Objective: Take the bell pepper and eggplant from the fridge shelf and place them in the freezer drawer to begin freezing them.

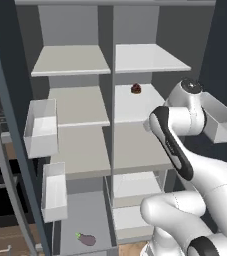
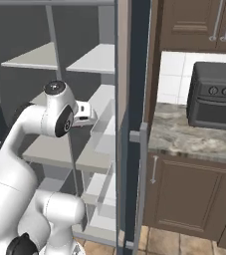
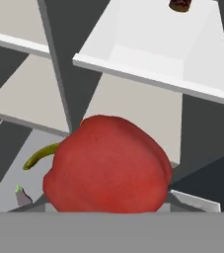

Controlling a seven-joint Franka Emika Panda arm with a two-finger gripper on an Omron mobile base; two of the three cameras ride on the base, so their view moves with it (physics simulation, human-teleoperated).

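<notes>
The bright red bell pepper with its green stem looms close in the hand view, hanging in the air in front of the fridge shelves. My gripper is shut on it; the pepper hides the fingertips. The dark purple eggplant with its green cap lies in the grey freezer drawer at the fridge's bottom left, seen small as the eggplant below the pepper. The white fridge shelf sits on the right side, level with my hand.
A darker maroon round object rests at the back of the white shelf. Translucent door bins hang on the left door, another bin on the right. A stone counter with a dark appliance stands beyond the fridge door.
</notes>
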